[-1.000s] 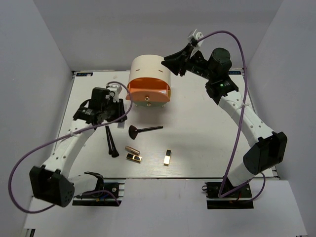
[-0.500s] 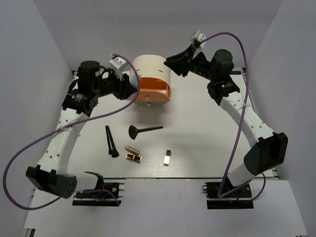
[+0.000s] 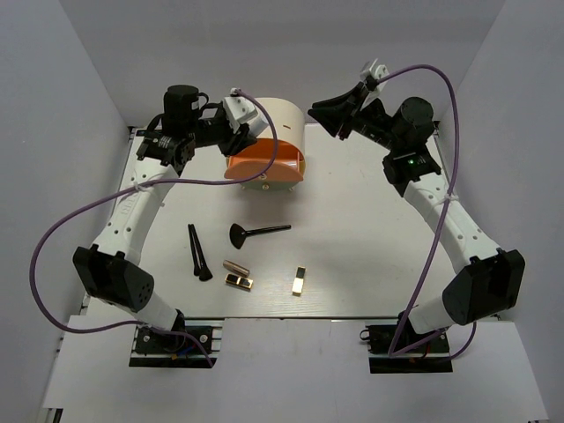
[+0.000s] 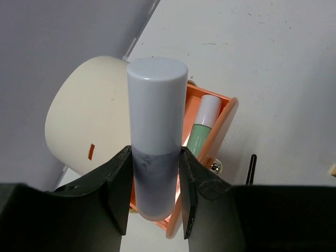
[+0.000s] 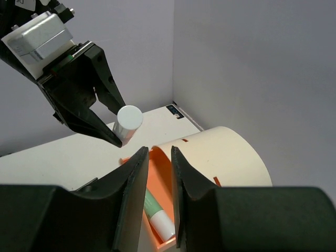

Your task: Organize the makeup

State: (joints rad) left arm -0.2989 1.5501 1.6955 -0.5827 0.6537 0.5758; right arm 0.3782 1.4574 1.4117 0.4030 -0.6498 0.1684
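Observation:
My left gripper [image 4: 156, 194] is shut on the white tube [image 4: 157, 121] and holds it tilted above the open orange drawer [image 4: 223, 126] of the cream box [image 3: 269, 123]. A mint-green bottle [image 4: 202, 128] lies in that drawer. In the top view the left gripper [image 3: 244, 132] is at the box's left top. My right gripper [image 3: 315, 112] hovers at the box's upper right, jaws a little apart and empty. On the table lie a fan brush [image 3: 257, 232], two black brushes [image 3: 198, 251], a copper lipstick [image 3: 235, 266] and two gold-and-black cases [image 3: 239, 281] [image 3: 300, 281].
The right wrist view shows the tube [image 5: 127, 122] in the left gripper's fingers [image 5: 100, 105], the bottle [image 5: 155, 210] in the drawer and the cream box [image 5: 231, 152]. Grey walls stand close behind the box and at both sides.
My left arm has swung up from the table's left side to the box's top, carrying the white tube. My right gripper has drifted a little right.

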